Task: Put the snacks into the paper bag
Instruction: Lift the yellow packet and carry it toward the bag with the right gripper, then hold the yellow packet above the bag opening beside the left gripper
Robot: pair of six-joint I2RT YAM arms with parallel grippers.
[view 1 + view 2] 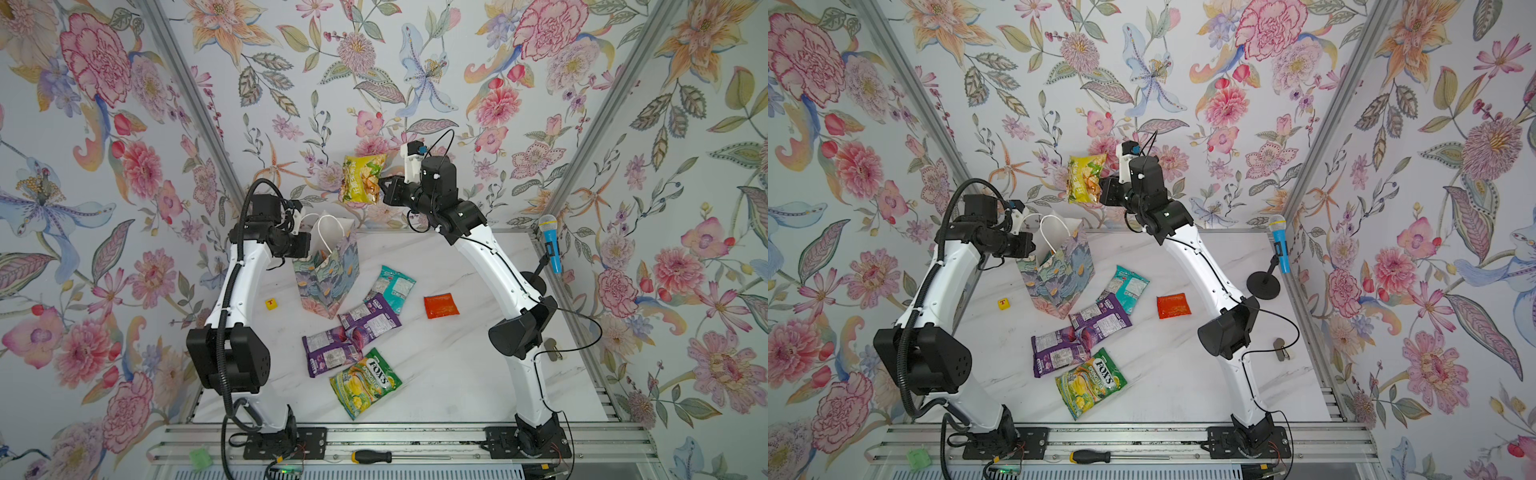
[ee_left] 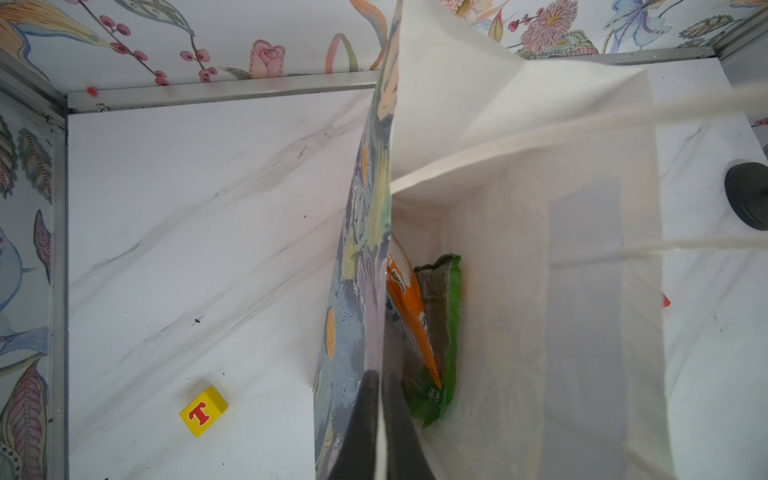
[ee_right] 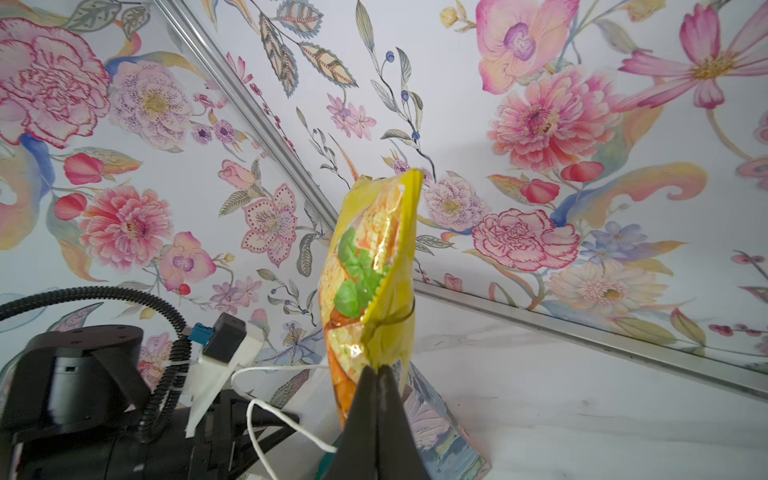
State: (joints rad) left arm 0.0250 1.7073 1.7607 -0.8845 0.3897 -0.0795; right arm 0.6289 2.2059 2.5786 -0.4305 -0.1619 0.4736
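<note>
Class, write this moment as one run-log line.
left gripper: shut on paper bag wall | right gripper: shut on yellow snack, held aloft | inside bag: orange snack, green snack | table: loose snacks

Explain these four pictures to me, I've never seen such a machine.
These are two robot arms at a white table, each ending in a two-fingered gripper. Two pictures look down from two overhead cameras; two come from cameras on the wrists. The left gripper pinches the wall of a paper bag, which holds an orange pouch and a green-edged pouch. The right gripper holds a yellow pouch in the air, higher than the bag. On the table lie a teal pouch, two purple pouches, a green FOX'S pouch, an orange-red packet and a yellow block.
</note>
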